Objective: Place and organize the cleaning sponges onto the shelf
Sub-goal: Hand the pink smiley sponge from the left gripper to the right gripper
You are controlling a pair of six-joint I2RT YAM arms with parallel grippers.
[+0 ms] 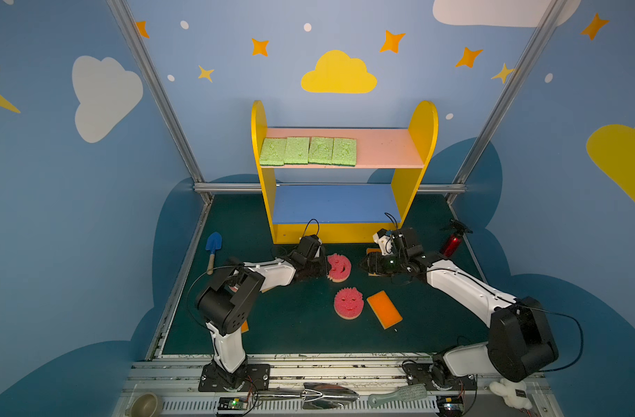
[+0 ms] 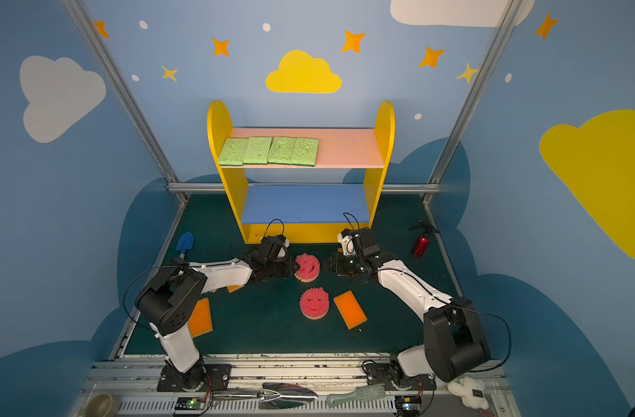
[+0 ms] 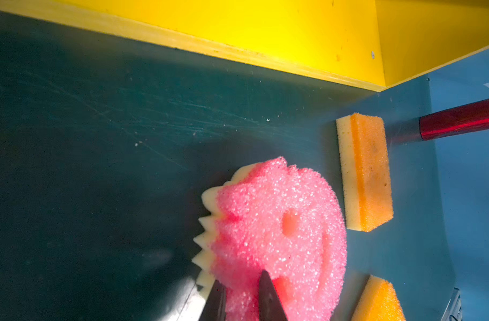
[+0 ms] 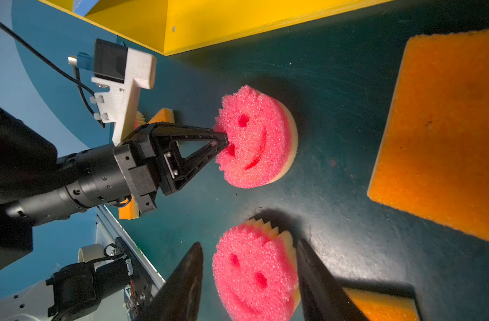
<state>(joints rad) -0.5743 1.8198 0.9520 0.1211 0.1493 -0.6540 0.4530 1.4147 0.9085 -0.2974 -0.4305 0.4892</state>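
The shelf stands at the back with several green sponges in a row on its pink top board. My left gripper is shut on the rim of a pink smiley sponge in front of the shelf; the foam is pinched between its fingers. My right gripper hangs open just to the right, holding nothing. A second pink smiley sponge lies nearer the front, apart from both grippers. Orange sponges lie on the mat: one beside that smiley, one by the right gripper, two under the left arm.
A blue toy trowel lies at the left wall. A red spray bottle stands at the right wall. On the front rail are a bowl, a metal trowel, a brush and a white plush.
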